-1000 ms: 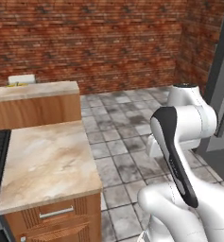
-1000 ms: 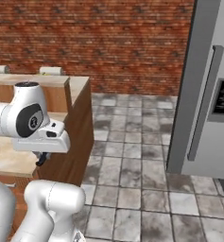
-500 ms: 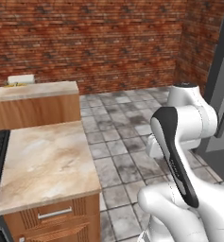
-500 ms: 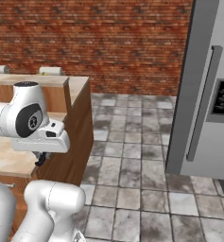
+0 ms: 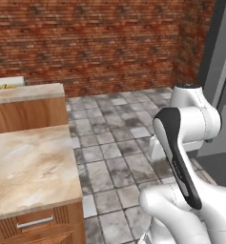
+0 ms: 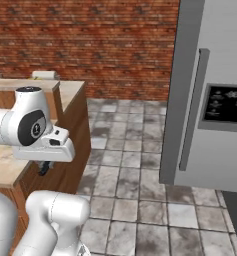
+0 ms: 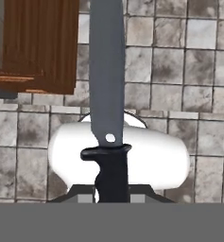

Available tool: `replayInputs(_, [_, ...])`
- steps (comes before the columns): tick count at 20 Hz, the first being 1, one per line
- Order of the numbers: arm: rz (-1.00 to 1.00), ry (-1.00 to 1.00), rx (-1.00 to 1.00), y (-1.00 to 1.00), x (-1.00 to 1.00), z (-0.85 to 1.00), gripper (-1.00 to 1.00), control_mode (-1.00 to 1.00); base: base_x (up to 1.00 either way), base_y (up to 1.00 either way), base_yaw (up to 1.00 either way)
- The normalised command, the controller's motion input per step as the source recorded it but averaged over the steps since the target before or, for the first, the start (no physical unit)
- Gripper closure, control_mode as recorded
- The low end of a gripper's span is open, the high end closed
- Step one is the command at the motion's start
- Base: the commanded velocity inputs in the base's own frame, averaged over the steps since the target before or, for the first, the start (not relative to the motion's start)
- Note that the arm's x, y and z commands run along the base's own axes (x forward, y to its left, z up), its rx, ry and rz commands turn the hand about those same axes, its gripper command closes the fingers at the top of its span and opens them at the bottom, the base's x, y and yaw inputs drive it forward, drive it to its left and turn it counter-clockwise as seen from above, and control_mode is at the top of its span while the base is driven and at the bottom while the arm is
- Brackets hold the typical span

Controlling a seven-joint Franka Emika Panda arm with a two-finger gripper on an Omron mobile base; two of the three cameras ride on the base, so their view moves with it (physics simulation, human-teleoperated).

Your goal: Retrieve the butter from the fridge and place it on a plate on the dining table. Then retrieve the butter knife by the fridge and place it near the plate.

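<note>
1. The slim butter knife (image 7: 107, 85), with its black handle and long grey blade, stands in the hand view rising straight up from the bottom of the picture, its handle seated between the finger tips of the dark two-finger gripper (image 7: 112, 191).
2. The gripper is pinching the knife by the handle, jaws pressed in on it; the blade points away from the hand over grey stone floor tiles (image 7: 179, 71).
3. In the right base view the gripper (image 6: 44, 168) hangs under the white arm, just in front of the brown wood panel side of the long dining table (image 6: 72, 125) with its beige marbled top.
4. The tall grey metal-look fridge (image 6: 210, 95), with its long vertical handle and black display panel, stands shut to the right, well apart from the arm.
5. In the left base view a nearer wooden counter with a beige marbled top (image 5: 28, 167) lies to the left, and the dining table (image 5: 28, 107) sits behind it, clear of the red brick wall (image 5: 95, 43).
6. Judgement: the step in hand looks like the 2nd half of the task, carrying the knife to the table.
7. The plate cannot be made out here, so whether the butter is already on it cannot be told.
8. The next move calls for bringing the hand over the tabletop, finding the plate, and laying the knife flat near it without letting the blade tip catch the table edge.
</note>
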Motion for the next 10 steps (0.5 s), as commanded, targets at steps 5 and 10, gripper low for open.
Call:
replayInputs(5, [0.0, 0.0, 0.0, 0.0, 0.0, 0.0, 1.0, 1.0, 0.34, 0.25, -0.05])
replayInputs(10, [0.0, 0.0, 0.0, 0.0, 0.0, 0.0, 1.0, 1.0, 0.76, 0.4, -0.02])
